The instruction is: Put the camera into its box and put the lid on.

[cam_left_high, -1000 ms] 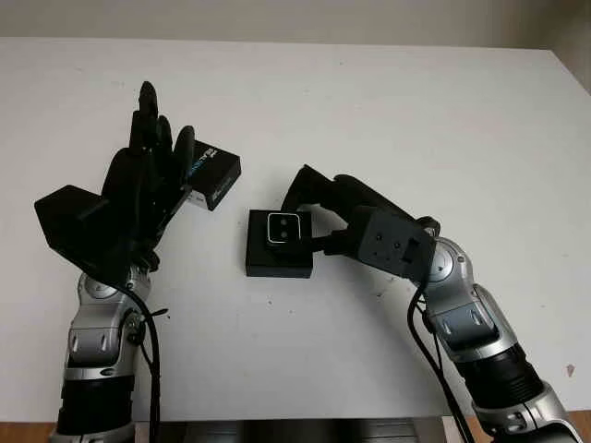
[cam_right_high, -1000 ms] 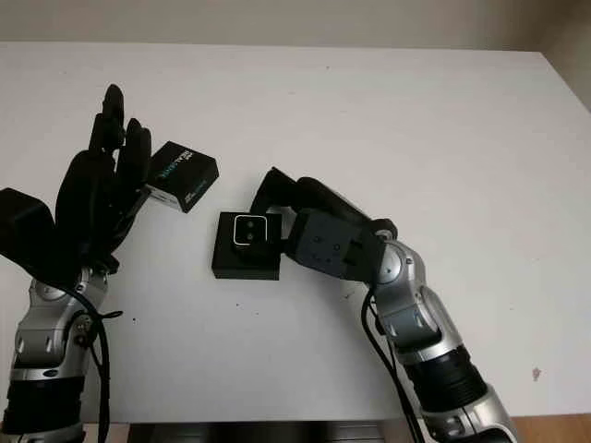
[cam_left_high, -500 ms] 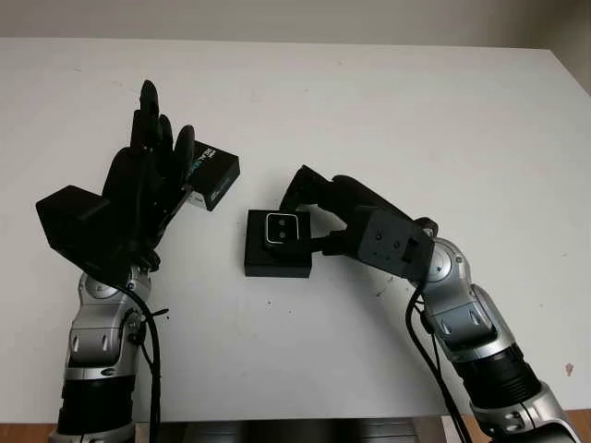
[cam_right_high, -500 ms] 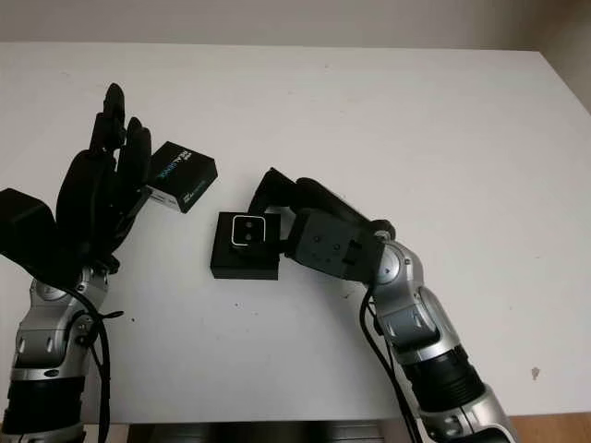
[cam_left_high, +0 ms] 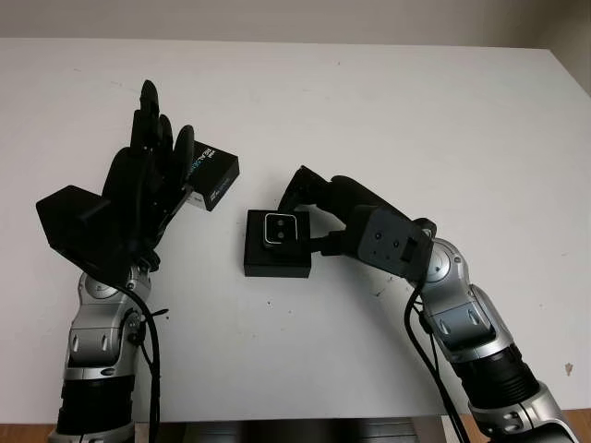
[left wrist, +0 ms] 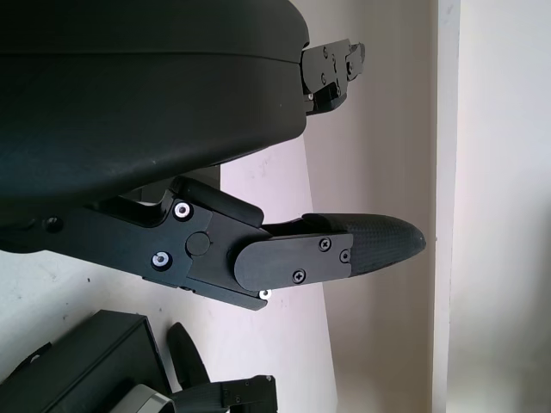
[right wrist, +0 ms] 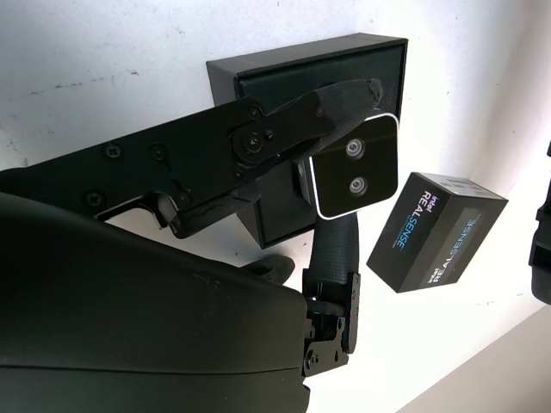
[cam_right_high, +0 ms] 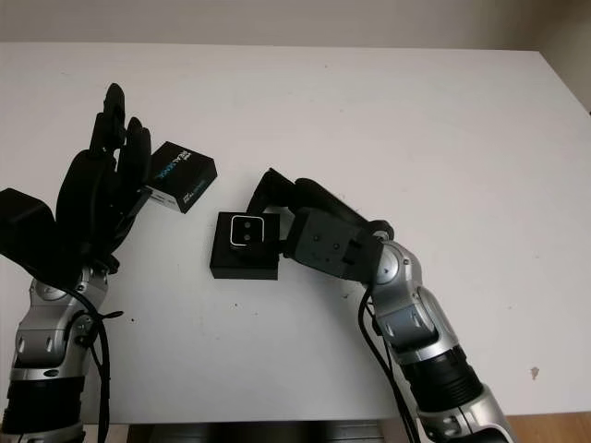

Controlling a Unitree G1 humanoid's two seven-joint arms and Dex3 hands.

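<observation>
A small black camera (cam_left_high: pixel 279 228) with a white rim and two lenses is pinched in my right hand (cam_left_high: pixel 300 221). It sits over the open black box (cam_left_high: pixel 273 258) at the table's middle, lens face up. I cannot tell whether it touches the box's inside. In the right wrist view, fingers (right wrist: pixel 344 99) clamp the camera (right wrist: pixel 355 168) above the box (right wrist: pixel 275 73). The black printed lid (cam_left_high: pixel 212 177) lies up and left of the box, also seen as the lid (right wrist: pixel 436 232). My left hand (cam_left_high: pixel 152 138) is open, raised upright just left of the lid.
The white table (cam_left_high: pixel 416 120) stretches wide to the right and behind the box. Its front edge runs along the bottom of the eye views. A beige wall strip lies beyond the far edge.
My right hand and the camera have crept very slightly left over the box. The left hand and the lid hold still.
</observation>
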